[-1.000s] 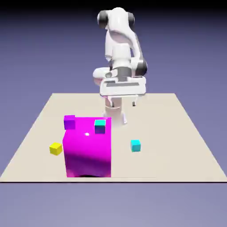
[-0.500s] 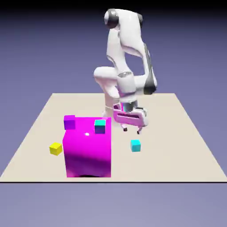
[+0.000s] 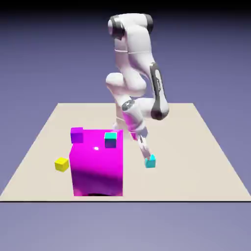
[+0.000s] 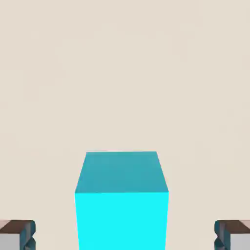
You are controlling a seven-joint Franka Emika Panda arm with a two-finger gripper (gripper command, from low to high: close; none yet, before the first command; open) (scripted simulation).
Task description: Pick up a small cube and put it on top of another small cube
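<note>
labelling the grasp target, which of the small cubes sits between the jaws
The plain cyan cube alone on the table at the exterior view's right. The yellow cube, purple cube and teal-topped cube sit away from the open jaws.

Tool [image 4: 125,234] low, fingers [image 4: 17,234] spread

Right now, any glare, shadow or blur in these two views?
Exterior view: a small white glare spot on the magenta block, a dark shadow under its front edge, nothing blurred. Hand view: the cyan cube is sharp, front face brighter than its top.

Yellow cube [image 3: 62,164] beside magenta block [image 3: 96,166]
</note>
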